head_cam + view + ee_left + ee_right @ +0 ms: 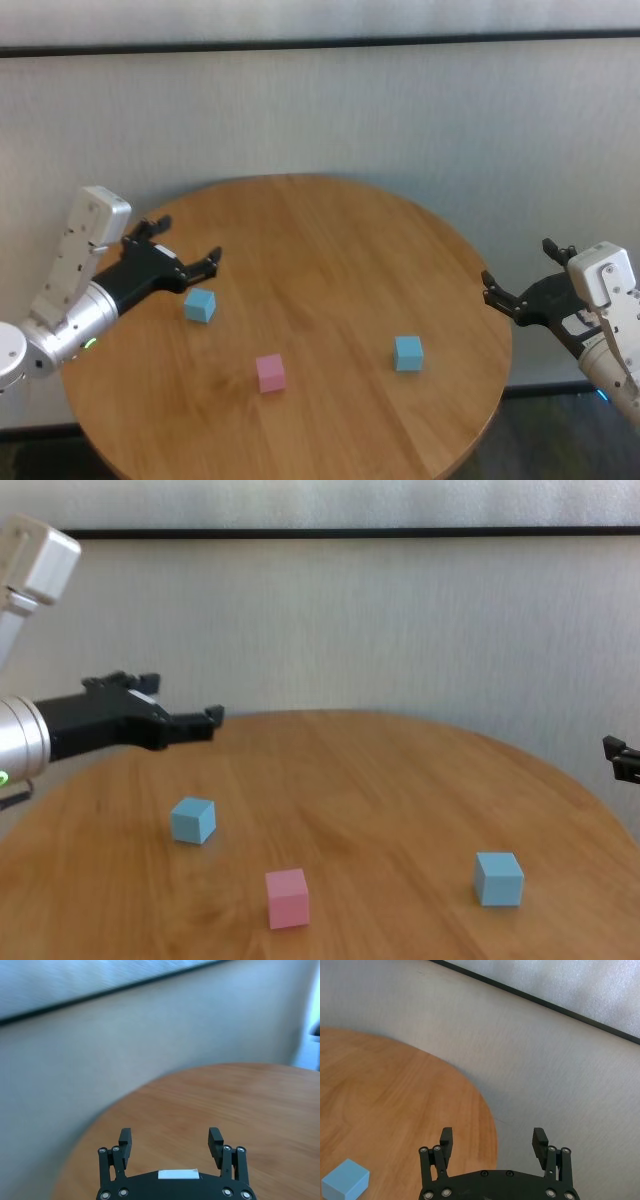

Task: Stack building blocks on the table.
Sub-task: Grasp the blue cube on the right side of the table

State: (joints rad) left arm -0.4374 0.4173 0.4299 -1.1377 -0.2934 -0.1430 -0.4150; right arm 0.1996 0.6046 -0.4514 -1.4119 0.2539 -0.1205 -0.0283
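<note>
Pink block (270, 372) nearest on table (330, 240), unstacked | blue blocks (200, 305) (407, 353) flank it, apart | left pincer (205, 262) spread above left blue block, seemingly approaching | right pincer (497, 295) spread, off table edge, idle

A pale grey, faintly textured wall panel (400, 110) is filling the background. A thin dark horizontal strip (320, 44) is running along the panel's upper edge, and a lighter whitish band (320, 18) is lying just above that strip. Below the panel, at the lower right, a dark patch of floor (545, 435) is showing.
</note>
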